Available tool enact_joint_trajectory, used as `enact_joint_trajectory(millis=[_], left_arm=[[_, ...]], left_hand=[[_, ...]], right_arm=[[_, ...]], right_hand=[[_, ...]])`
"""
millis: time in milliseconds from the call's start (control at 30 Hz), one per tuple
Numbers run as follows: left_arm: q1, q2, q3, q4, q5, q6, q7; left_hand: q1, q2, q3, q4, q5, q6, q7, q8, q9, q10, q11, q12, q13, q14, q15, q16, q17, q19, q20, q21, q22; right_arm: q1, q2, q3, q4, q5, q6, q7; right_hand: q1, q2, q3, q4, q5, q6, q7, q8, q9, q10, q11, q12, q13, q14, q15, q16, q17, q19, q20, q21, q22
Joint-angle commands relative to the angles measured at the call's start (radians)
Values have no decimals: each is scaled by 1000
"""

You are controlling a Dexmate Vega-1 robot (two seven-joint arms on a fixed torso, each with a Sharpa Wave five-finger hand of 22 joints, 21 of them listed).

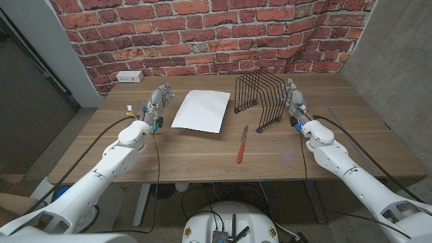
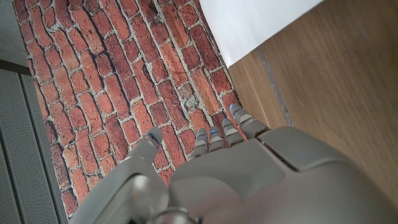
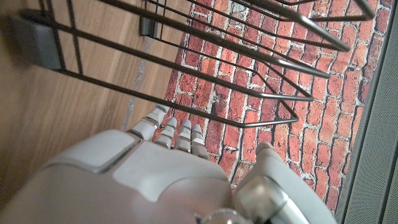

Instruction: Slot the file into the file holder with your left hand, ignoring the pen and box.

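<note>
— On the wooden desk (image 1: 202, 152), where is the file lying?

— The flat white rectangular file (image 1: 200, 110) lies face-down on the desk, just beside my left hand (image 1: 154, 105), on the side toward my right. Its long axis runs away from me toward the brick wall, leaning slightly. The black wire file holder (image 1: 259, 100) stands just to the right of the file, with my right hand (image 1: 295, 101) right next to it.

— Which hand is nearer to the file?

— The left one; it is near the file's edge but not touching it. In my left wrist view the file's corner (image 2: 261, 25) sits ahead of my fingertips (image 2: 219, 134).

— What is the left hand holding?

— Nothing. Its fingers are extended and a little apart, empty. My right hand is the same, open and holding nothing.

— And the red-handled knife (image 1: 241, 145)?

— It lies closer to me than the holder, apart from the file. I judge I'll reach sideways toward my right to catch the file's near long edge.
</note>
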State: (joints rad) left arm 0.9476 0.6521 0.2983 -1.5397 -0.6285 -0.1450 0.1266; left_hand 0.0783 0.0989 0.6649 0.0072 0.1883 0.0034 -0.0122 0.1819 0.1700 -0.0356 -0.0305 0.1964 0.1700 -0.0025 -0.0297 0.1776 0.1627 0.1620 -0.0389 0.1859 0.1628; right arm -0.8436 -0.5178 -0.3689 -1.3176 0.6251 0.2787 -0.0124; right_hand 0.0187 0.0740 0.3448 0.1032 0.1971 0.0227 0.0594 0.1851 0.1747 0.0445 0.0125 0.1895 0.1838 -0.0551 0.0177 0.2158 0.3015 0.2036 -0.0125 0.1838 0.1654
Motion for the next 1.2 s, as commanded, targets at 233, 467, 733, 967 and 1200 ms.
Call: enact_joint_trajectory(millis=[233, 467, 733, 967, 1200], left_arm=[[33, 98, -41, -174, -32, 224, 94], [10, 132, -44, -218, -78, 351, 101], [-12, 139, -63, -232, -160, 428, 82], [-48, 178, -64, -257, -205, 535, 87], [-73, 195, -75, -293, -250, 643, 149]], left_hand=[[53, 21, 18, -72, -8, 33, -4, 11, 2, 32, -7, 5, 3, 29, -7, 4, 2, 21, -32, 5, 2], [94, 22, 33, -132, -7, 56, -28, 12, 2, 44, -11, 1, 3, 38, -9, 1, 2, 17, -38, -1, 2], [154, 9, 49, -193, 0, 83, -32, 18, 2, 64, -12, 2, 3, 60, 1, 3, 2, 25, -39, -1, 1], [186, -10, 51, -203, 0, 84, -20, 17, 3, 81, -3, 4, 4, 80, 7, 5, 2, 33, -32, 0, 0], [264, -50, 46, -200, -5, 120, 18, 23, 3, 147, 13, 11, 3, 154, 15, 11, 2, 92, -26, 8, 1]], right_arm=[[-7, -8, 12, 11, 12, 28, 26], [-15, -15, 16, 3, 15, 27, 27], [-10, -17, 17, 7, 11, 28, 25], [-14, -15, 19, 7, 9, 34, 17], [-13, -9, 18, 12, 5, 43, 16]], right_hand=[[12, 31, 11, -2, 6, 3, 3, 4, 1, 8, 0, 5, 3, -3, -5, 0, -1, 5, -1, 3, 2], [13, 31, 11, -2, 6, 4, 2, 5, 1, 9, 1, 5, 2, 0, -7, 1, -2, 7, -1, 4, 2], [15, 33, 13, -3, 6, 6, 1, 5, 1, 12, 1, 6, 2, 1, -7, 1, -4, 9, 0, 5, 2], [15, 32, 13, -3, 5, 10, 0, 6, 1, 15, 0, 6, 2, 3, -7, 1, -4, 11, 1, 5, 2], [17, 34, 14, -4, 5, 12, -2, 6, 1, 16, 1, 6, 2, 4, -9, 2, -6, 14, 0, 6, 2]])
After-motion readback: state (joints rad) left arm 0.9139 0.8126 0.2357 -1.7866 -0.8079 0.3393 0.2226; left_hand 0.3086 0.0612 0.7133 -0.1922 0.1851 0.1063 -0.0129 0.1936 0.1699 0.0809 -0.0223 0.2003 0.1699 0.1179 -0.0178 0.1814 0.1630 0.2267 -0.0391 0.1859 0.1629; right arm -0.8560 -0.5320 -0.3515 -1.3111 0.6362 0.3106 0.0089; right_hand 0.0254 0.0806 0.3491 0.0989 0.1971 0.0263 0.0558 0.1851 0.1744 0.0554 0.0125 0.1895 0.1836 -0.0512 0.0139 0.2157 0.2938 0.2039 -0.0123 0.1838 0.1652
